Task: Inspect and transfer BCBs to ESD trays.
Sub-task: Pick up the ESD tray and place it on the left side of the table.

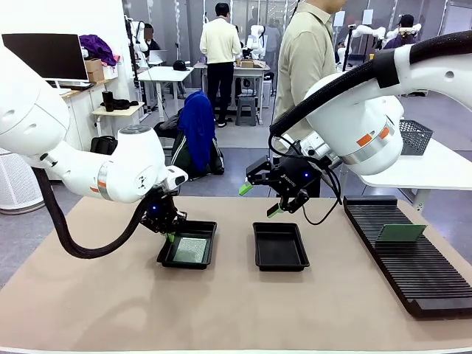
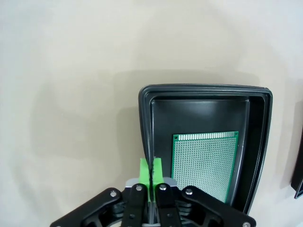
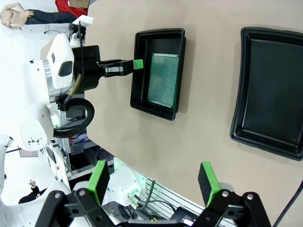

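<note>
Two black ESD trays lie side by side on the tan mat. The left tray [image 1: 164, 257] [image 2: 144, 101] [image 3: 137, 85] holds one green BCB [image 1: 190, 249] [image 2: 204, 163] [image 3: 163, 78] flat on its floor. The right tray [image 1: 279, 245] [image 3: 272, 90] has nothing in it. My left gripper [image 1: 169, 235] [image 2: 151, 170] [image 3: 138, 64] is shut with its green pads on the left tray's outer rim. Well above the right tray's far end, my right gripper [image 1: 259, 200] [image 3: 154, 182] hangs open with nothing in it.
A long black ribbed rack [image 1: 413, 273] runs along the table's right side, with a green board [image 1: 400, 233] leaning in it. A person [image 1: 306, 59] stands at the far side behind my right arm. Bare mat lies in front of both trays.
</note>
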Controlling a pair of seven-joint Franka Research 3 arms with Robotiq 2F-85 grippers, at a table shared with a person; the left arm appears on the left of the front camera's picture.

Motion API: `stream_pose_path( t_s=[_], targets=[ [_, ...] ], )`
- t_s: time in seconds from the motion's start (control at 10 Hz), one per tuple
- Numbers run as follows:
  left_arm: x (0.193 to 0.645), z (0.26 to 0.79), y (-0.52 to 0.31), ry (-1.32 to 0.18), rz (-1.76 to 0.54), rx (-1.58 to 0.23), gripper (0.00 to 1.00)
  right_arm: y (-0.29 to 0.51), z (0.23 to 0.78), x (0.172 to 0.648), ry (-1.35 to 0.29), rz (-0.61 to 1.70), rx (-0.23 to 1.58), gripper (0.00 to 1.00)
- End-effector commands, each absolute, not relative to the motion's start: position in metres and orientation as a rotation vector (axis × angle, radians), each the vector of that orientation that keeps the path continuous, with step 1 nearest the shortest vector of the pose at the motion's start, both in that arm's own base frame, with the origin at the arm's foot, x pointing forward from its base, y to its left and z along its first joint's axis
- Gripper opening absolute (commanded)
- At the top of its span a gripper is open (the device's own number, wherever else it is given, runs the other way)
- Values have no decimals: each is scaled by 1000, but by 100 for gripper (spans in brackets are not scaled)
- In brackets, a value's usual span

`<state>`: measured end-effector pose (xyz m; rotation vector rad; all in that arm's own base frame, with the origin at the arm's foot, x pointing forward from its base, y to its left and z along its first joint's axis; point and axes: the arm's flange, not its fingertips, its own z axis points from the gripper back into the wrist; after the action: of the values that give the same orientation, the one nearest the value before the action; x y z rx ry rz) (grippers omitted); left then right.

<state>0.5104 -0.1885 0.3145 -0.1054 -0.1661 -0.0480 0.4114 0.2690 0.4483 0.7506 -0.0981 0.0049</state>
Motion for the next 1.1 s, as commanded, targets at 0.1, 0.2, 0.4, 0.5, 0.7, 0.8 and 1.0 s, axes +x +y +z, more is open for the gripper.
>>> stream_pose_path(
  t_s=[0.1,0.2,0.4,0.5,0.7,0.8,1.0],
  targets=[
    [503,321,-161,-172,-73,-181,3,270,448,413,-94,-1,743,100],
    [504,322,-154,-174,-77,-211,3,270,448,413,-94,-1,743,100],
    [505,325,-142,-179,-88,-264,3,270,448,413,-94,-1,743,100],
    [504,326,-135,-184,-93,-298,3,270,448,413,-94,-1,743,100],
    [503,324,-115,-197,-86,-350,3,270,448,413,-94,-1,743,100],
    [501,324,-106,-204,-84,-366,3,270,448,413,-94,-1,743,100],
    [493,323,-84,-219,-70,-390,3,270,448,413,-94,-1,743,100]
  ],
)
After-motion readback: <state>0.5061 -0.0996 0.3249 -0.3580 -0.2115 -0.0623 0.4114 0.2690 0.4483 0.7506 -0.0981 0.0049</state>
